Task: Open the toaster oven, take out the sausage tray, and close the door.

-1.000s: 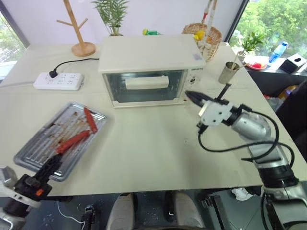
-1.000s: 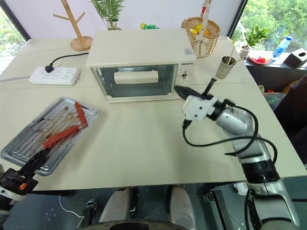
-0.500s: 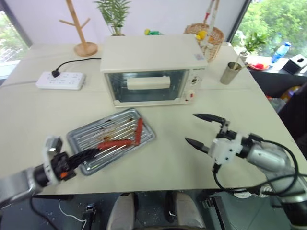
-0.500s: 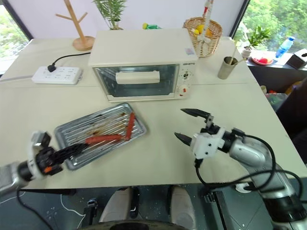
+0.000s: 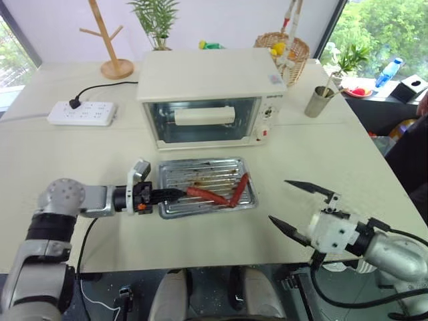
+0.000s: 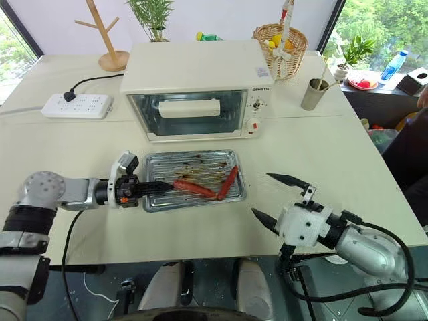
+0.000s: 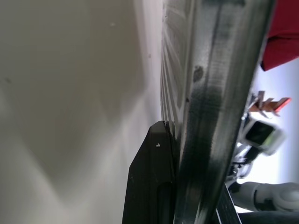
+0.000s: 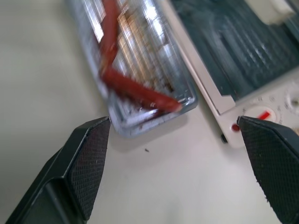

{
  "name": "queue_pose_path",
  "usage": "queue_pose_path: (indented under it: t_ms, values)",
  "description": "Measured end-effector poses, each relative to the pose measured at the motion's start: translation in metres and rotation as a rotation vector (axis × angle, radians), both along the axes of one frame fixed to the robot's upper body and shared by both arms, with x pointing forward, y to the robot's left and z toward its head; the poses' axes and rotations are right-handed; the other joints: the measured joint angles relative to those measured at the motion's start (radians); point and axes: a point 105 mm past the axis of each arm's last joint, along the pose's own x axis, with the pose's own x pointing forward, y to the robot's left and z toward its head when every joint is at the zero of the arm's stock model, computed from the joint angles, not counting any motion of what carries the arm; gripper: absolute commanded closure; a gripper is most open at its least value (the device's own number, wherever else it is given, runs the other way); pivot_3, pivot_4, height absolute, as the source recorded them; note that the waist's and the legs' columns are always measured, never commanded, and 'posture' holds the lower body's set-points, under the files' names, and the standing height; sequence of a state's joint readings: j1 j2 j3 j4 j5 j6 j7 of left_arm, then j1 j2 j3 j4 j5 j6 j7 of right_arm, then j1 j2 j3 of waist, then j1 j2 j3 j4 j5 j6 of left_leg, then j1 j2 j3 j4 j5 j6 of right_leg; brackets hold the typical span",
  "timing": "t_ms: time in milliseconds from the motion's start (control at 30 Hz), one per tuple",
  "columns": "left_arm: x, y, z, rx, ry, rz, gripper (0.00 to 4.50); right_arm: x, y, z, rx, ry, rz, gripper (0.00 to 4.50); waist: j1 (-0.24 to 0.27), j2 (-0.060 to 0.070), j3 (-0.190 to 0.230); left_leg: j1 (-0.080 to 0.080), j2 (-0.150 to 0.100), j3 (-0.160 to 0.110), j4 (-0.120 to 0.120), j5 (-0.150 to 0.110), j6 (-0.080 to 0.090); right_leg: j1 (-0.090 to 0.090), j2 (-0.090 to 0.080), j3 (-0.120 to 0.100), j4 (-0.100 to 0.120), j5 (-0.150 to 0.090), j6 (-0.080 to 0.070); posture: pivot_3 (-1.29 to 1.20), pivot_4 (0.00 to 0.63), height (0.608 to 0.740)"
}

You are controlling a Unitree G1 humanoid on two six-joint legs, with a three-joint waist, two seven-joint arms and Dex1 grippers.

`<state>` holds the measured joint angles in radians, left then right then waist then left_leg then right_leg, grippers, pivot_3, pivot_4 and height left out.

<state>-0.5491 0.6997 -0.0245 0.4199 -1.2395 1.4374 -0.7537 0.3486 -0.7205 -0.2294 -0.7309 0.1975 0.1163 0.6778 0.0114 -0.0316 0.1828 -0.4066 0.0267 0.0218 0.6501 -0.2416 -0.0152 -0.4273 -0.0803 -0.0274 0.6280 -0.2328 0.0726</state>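
Sausage tray (image 5: 206, 188) before toaster oven (image 5: 210, 97) — (closed).

Sausage tray (image 5: 204, 188) clamped in the left hand (image 5: 159, 195) is shiny silver with a ribbed bottom, brown smears and red sausages (image 5: 221, 194), all sitting on a plain pale beige bench (image 5: 314, 154). Past the hand, the toaster oven (image 5: 210, 97) is cream-white with a red dot, its door (image 5: 204, 121) clear glass with a white handle. Right hand (image 6: 279, 200) has black fingers with a textured grid on the pads (image 8: 91, 163), white housing behind them.

A black fingers' pad (image 7: 152, 186) presses against the sausage tray (image 7: 210, 93) rim, edge-on.
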Motion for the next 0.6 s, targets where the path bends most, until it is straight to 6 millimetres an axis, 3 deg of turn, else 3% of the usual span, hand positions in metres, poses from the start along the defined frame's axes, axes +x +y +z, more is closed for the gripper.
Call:
queue_pose_path:
  t_ms: [167,467,600]
  values:
    - [0.007,-0.004,-0.002,-0.011,-0.031,-0.006,4.50,-0.005,-0.008,0.001,0.152,0.180,-0.036,0.07,0.005,0.002,-0.001,0.000,0.000,0.000,0.000,0.000,0.000,0.000,-0.002,0.000,0.000,0.000,0.000,0.00,0.150,0.740]
    - [0.012,-0.011,-0.003,0.004,-0.069,-0.021,4.50,-0.019,0.003,-0.007,0.169,0.302,0.035,0.07,0.008,0.004,-0.003,0.000,-0.001,-0.001,0.001,0.000,0.000,0.001,-0.002,0.000,-0.001,0.000,0.000,0.00,0.150,0.740]
    - [0.012,-0.016,-0.011,0.020,-0.056,-0.031,2.84,-0.015,0.007,-0.005,0.176,0.291,0.042,0.00,0.006,0.004,-0.002,-0.001,-0.001,-0.001,0.001,0.000,0.000,0.001,-0.002,-0.001,-0.001,0.000,0.000,0.00,0.150,0.740]
